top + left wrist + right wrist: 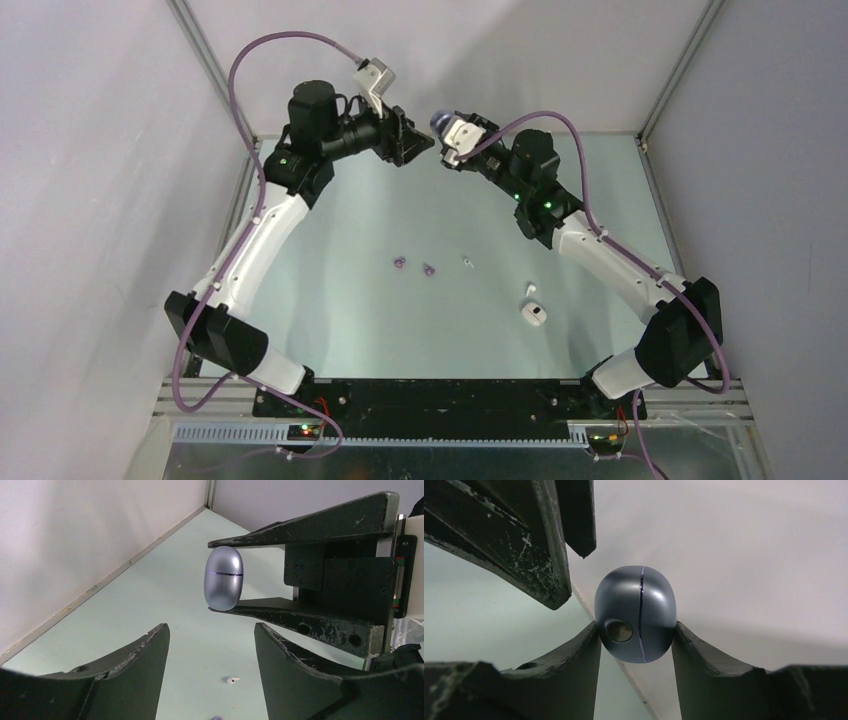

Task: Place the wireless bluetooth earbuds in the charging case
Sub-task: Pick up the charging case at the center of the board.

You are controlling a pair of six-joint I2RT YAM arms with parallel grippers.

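Note:
High over the far end of the table, my right gripper [635, 625] is shut on the charging case [635, 613], a closed blue-grey egg-shaped shell with a thin seam. In the left wrist view the case [223, 578] stands upright between the right fingers [300, 532]. My left gripper [211, 627] faces it, a little short of it, open with nothing between its fingers. In the top view two purple earbuds [400, 263] [429, 269] and two white earbuds [467, 261] [531, 290] lie loose on the table.
A small white case-like object [535, 314] lies on the table near the right arm. Grey walls enclose the pale green table [330, 310] on the left, right and far sides. Both grippers nearly meet close to the back wall.

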